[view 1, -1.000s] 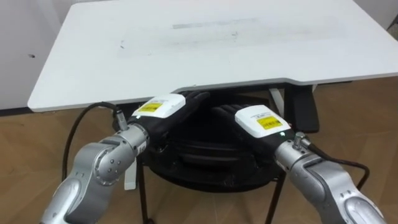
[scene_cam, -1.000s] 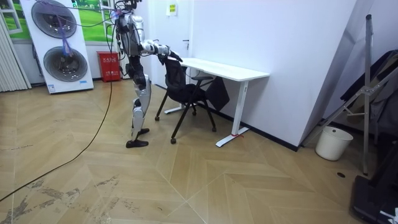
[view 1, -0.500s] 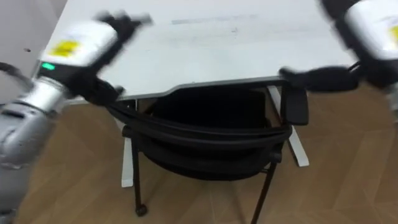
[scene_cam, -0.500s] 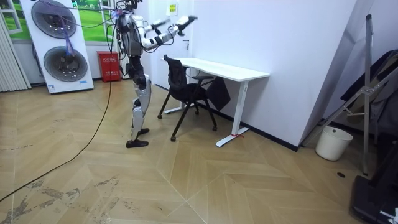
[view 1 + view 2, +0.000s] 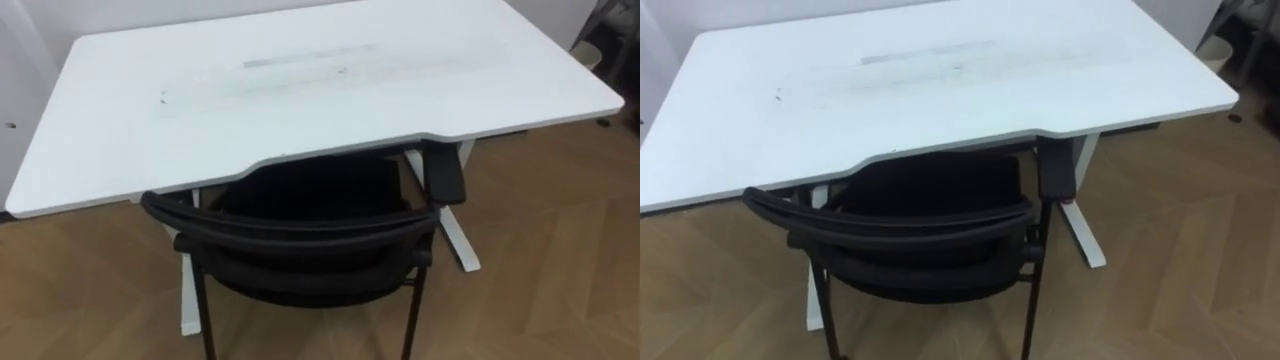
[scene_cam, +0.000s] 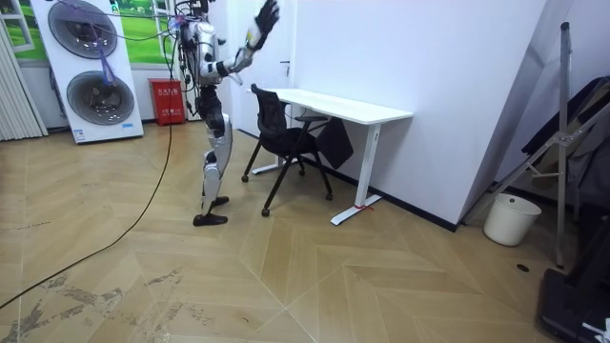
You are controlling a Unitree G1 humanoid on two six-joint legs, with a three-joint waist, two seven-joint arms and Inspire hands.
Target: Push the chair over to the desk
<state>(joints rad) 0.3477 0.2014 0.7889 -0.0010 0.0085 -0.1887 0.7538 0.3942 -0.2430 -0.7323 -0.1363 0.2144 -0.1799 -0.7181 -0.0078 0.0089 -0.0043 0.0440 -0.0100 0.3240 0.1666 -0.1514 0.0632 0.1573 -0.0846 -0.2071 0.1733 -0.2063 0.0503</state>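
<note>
**Chair tucked in at the table, arm raised**

The black chair (image 5: 300,232) is standing at the table's (image 5: 330,95) near edge, about midway along it. Its seat is sitting under the white top and its curved backrest is lying just outside that edge. In the room view the robot is standing on the wooden floor (image 6: 286,267) behind the chair, facing the table. It is holding one hand (image 6: 270,11) high, well clear of the chair. Which hand this is cannot be told, but it is open.

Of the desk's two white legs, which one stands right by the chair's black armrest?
The leg on the robot's right: the chair's armrest sits just in front of it. The left leg has only the backrest's end near it.
</note>
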